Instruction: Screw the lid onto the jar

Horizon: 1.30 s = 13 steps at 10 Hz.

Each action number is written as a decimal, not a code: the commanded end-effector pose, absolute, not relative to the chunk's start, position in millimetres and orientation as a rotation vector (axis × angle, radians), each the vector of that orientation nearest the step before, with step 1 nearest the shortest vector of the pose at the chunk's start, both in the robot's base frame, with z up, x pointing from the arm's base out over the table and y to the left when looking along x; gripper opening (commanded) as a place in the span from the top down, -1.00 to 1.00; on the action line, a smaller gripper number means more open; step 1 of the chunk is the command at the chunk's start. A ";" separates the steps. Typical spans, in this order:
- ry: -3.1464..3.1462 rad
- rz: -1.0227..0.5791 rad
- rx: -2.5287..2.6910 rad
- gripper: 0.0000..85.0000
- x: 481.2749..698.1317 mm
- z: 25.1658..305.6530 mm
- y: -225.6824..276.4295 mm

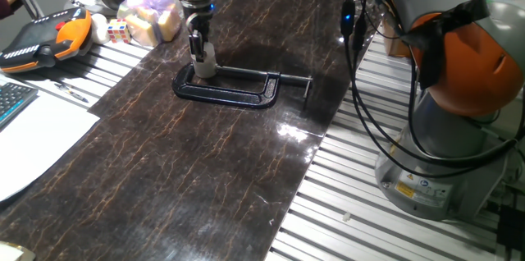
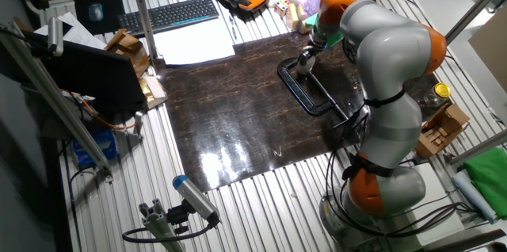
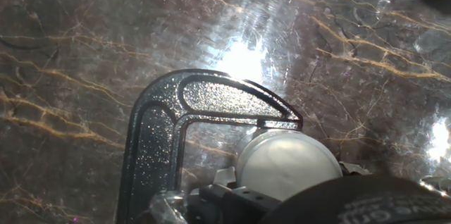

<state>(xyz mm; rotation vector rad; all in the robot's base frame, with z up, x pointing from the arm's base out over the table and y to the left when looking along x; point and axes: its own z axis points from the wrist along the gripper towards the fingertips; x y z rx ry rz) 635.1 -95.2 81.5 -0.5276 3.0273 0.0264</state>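
Note:
The jar [image 1: 204, 67], a small whitish cylinder, stands upright inside the black C-clamp [image 1: 234, 90], near its closed end. The lid [image 3: 287, 164] shows as a pale round disc on top of the jar in the hand view. My gripper [image 1: 197, 48] points straight down, with its dark fingers reaching the jar's top. The other fixed view shows the gripper [image 2: 305, 60] over the clamp [image 2: 305, 93]. A blurred dark finger [image 3: 352, 203] fills the bottom edge of the hand view. How wide the jaws stand around the lid is not clear.
Behind the gripper lie a bag of soft things [image 1: 152, 15], a small dice-like cube [image 1: 119, 29] and an orange teach pendant [image 1: 45, 39]. White paper [image 1: 37, 142] lies at the left. Cables [image 1: 361, 89] hang beside the arm's base [image 1: 447, 130].

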 end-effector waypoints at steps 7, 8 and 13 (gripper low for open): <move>3.078 0.013 -0.216 -0.63 635.4 81.8 -95.0; 3.081 0.002 -0.190 -0.63 635.4 82.0 -95.1; 3.094 -0.003 -0.025 -0.63 635.2 82.2 -95.3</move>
